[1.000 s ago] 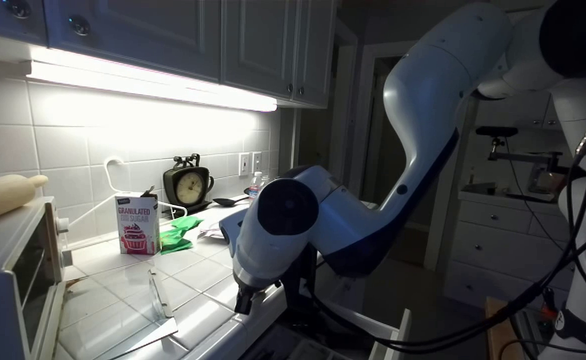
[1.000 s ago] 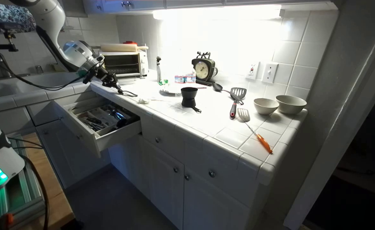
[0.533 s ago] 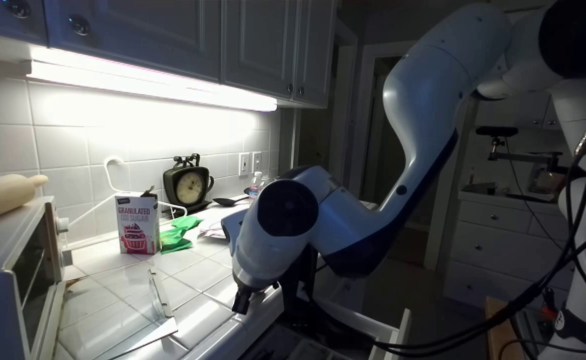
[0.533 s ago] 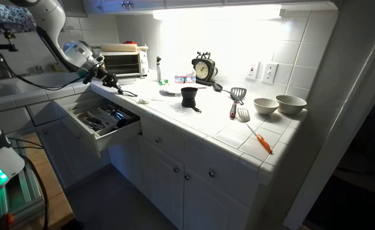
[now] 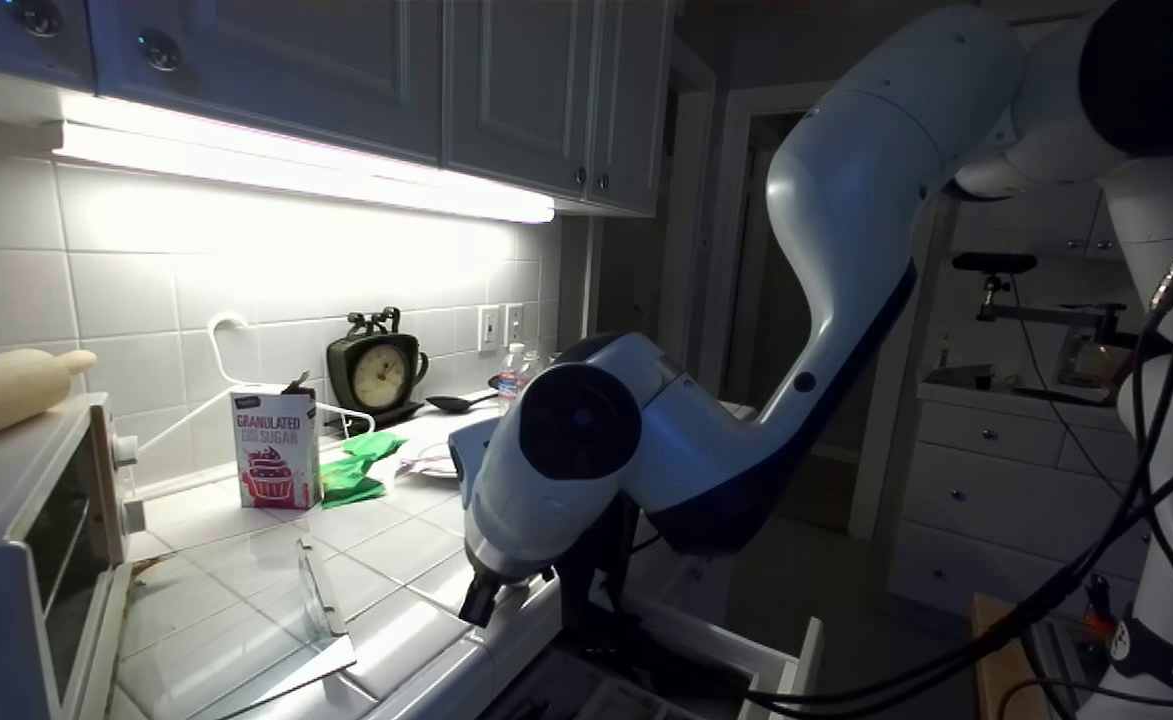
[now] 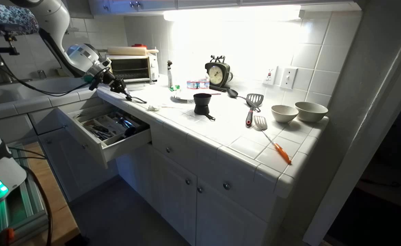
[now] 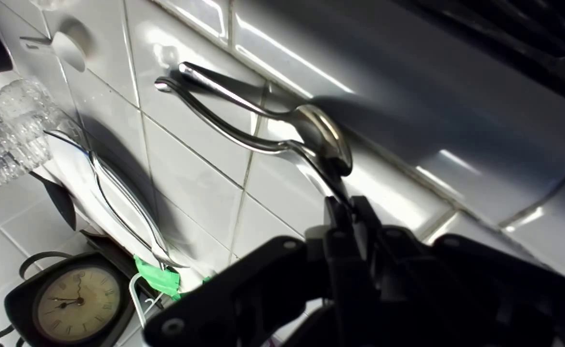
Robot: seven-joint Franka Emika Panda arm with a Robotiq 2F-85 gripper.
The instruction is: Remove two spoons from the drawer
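Two metal spoons show in the wrist view above the white tile counter. My gripper (image 7: pixel 352 205) is shut on the bowl of the nearer spoon (image 7: pixel 243 139), whose handle points away to the upper left. The farther spoon (image 7: pixel 318 127) lies on the tiles close to the front edge, just ahead of the jaws; whether the spoons touch, I cannot tell. In an exterior view my gripper (image 6: pixel 128 97) hangs low over the counter edge, a thin spoon handle (image 6: pixel 139 100) jutting from its tips. The pulled-out drawer (image 6: pixel 127 147), with a cutlery tray inside, stands below it.
A sugar box (image 5: pixel 276 450), a green packet (image 5: pixel 356 470) and a clock stand toward the wall. The black cup (image 6: pixel 202 103), spatulas and bowls (image 6: pixel 284 112) are further along the counter. A toaster oven (image 6: pixel 154 68) is at the sink end.
The wrist has tilted very slightly, its underside edging left in an exterior view. A spoon handle stays at the gripper's tips; the drawer and counter items have not moved.
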